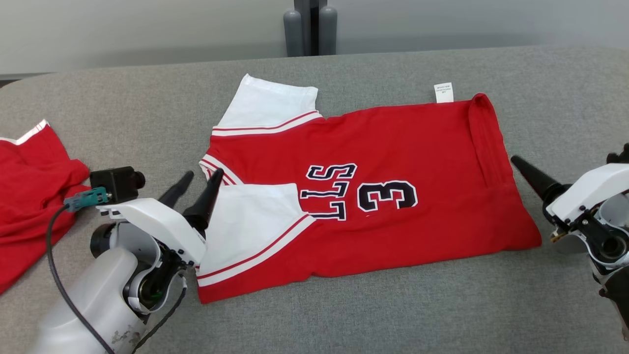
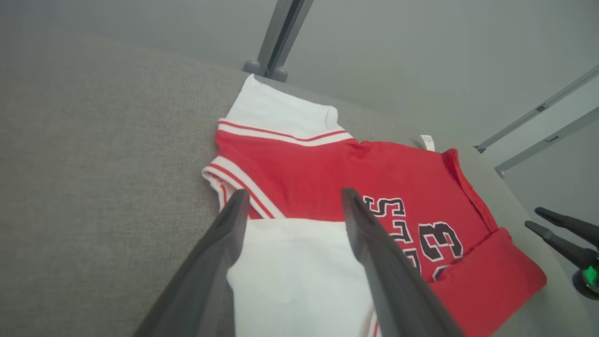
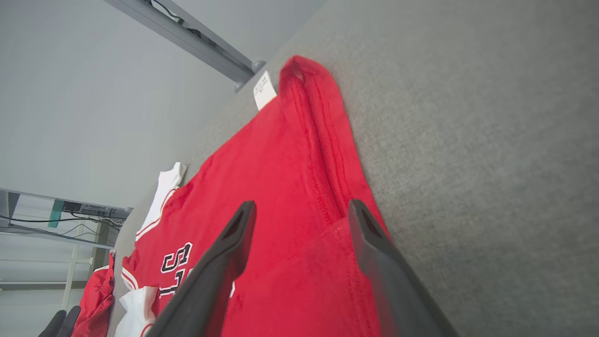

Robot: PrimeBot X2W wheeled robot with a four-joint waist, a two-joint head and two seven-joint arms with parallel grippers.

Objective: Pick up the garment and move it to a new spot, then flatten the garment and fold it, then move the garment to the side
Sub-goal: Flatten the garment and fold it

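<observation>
A red garment point(image 1: 393, 147) with white sleeves and a black "3" lies flat on the grey table point(image 1: 147, 98), its near edge folded over onto itself. My left gripper point(image 1: 202, 179) stands open at the garment's left end, beside the striped collar and the folded white sleeve point(image 1: 245, 221). In the left wrist view its fingers point(image 2: 220, 252) straddle that sleeve point(image 2: 295, 276) with nothing gripped. My right gripper point(image 1: 516, 162) hovers just off the garment's right hem. The right wrist view shows it open point(image 3: 302, 206) above the red cloth point(image 3: 281, 164).
A second red garment point(image 1: 29, 187) lies bunched at the table's left edge. A white care label point(image 1: 443, 92) sticks out at the garment's far side. A grey post point(image 1: 309, 27) stands behind the table. My right gripper's fingers point(image 2: 557, 234) show at the left wrist view's right.
</observation>
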